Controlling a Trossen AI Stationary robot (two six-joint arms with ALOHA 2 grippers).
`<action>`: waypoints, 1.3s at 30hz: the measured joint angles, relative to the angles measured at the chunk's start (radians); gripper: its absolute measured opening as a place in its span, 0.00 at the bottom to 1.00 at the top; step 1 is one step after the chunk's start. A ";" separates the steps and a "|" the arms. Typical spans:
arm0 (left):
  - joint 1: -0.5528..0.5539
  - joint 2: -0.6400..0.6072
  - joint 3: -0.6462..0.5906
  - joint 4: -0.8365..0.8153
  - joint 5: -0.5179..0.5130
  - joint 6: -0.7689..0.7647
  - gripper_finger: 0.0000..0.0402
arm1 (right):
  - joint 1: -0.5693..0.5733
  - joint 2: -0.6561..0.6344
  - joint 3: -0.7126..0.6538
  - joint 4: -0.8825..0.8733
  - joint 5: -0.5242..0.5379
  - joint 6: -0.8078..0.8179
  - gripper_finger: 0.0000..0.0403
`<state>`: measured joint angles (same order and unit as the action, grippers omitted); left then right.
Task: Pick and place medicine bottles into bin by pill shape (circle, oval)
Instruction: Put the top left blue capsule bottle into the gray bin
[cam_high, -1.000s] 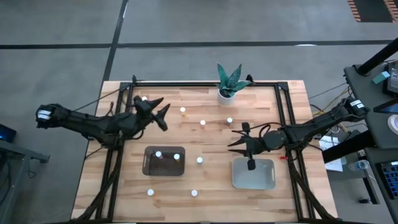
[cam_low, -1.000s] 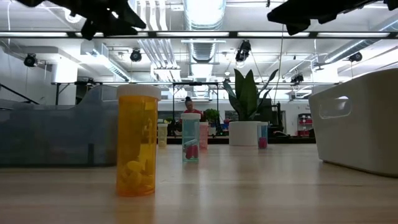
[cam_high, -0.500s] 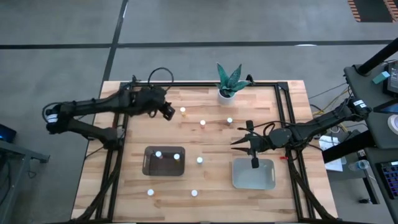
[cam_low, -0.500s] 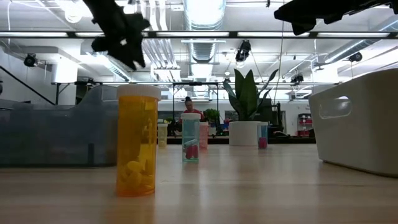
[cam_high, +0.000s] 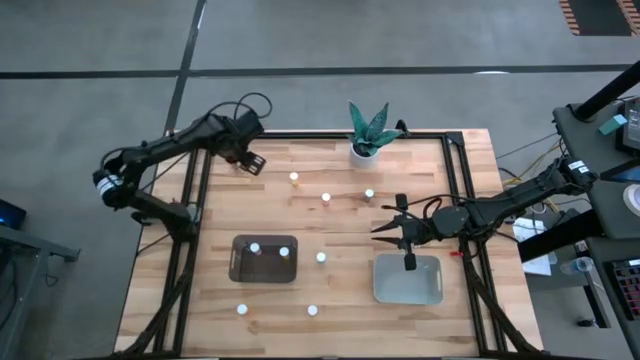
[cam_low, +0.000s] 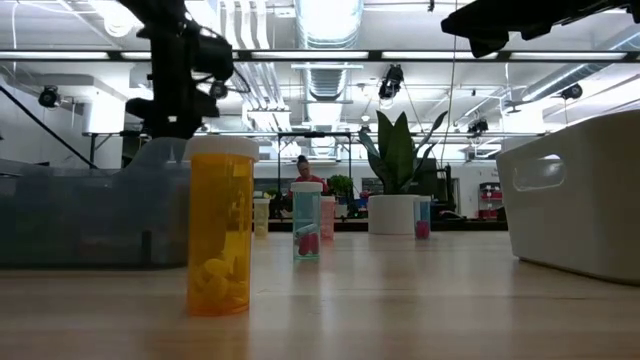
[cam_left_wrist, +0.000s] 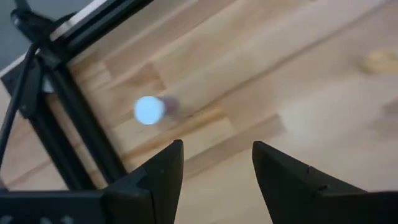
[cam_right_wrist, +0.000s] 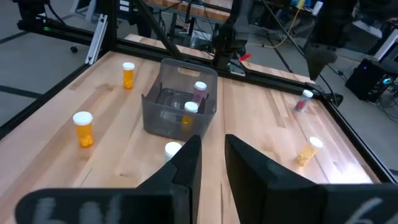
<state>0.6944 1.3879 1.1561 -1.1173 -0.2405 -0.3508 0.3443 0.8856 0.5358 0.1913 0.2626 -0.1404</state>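
My left gripper (cam_high: 250, 162) is open over the table's far left corner, fingers pointing down. In its wrist view (cam_left_wrist: 217, 165) a white-capped medicine bottle (cam_left_wrist: 149, 110) stands on the wood just beyond its fingers, untouched. My right gripper (cam_high: 383, 225) is nearly closed above the table, just far of the pale grey-green bin (cam_high: 408, 280). The dark translucent bin (cam_high: 264, 260) holds two bottles (cam_high: 255, 248). Other bottles stand on the table, at mid-table (cam_high: 326, 198) and near the front (cam_high: 241, 309). In the low view, an orange bottle (cam_low: 221, 225) stands nearest.
A white pot with a green plant (cam_high: 368, 135) stands at the far edge. Black frame rails (cam_high: 190, 200) run along the left, right and far sides. A person (cam_low: 303, 172) shows far behind the table. A bottle stands between the two bins.
My left gripper has swung from left of mid-table toward the far left corner and come down, turning as the arm folded. It now hangs over the corner bottle. The bottles and bins have stayed where they were.
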 joint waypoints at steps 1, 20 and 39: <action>0.024 0.011 0.000 0.000 0.001 0.010 0.44 | 0.000 0.000 0.000 0.000 0.000 -0.001 0.16; 0.236 0.197 0.000 0.045 0.016 0.104 0.44 | 0.000 0.000 0.000 -0.023 0.000 0.001 0.16; 0.243 0.200 -0.015 0.089 0.015 0.101 0.44 | 0.000 0.001 0.000 -0.034 0.000 0.024 0.16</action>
<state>0.9379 1.5879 1.1413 -1.0283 -0.2256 -0.2500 0.3443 0.8864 0.5358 0.1573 0.2626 -0.1165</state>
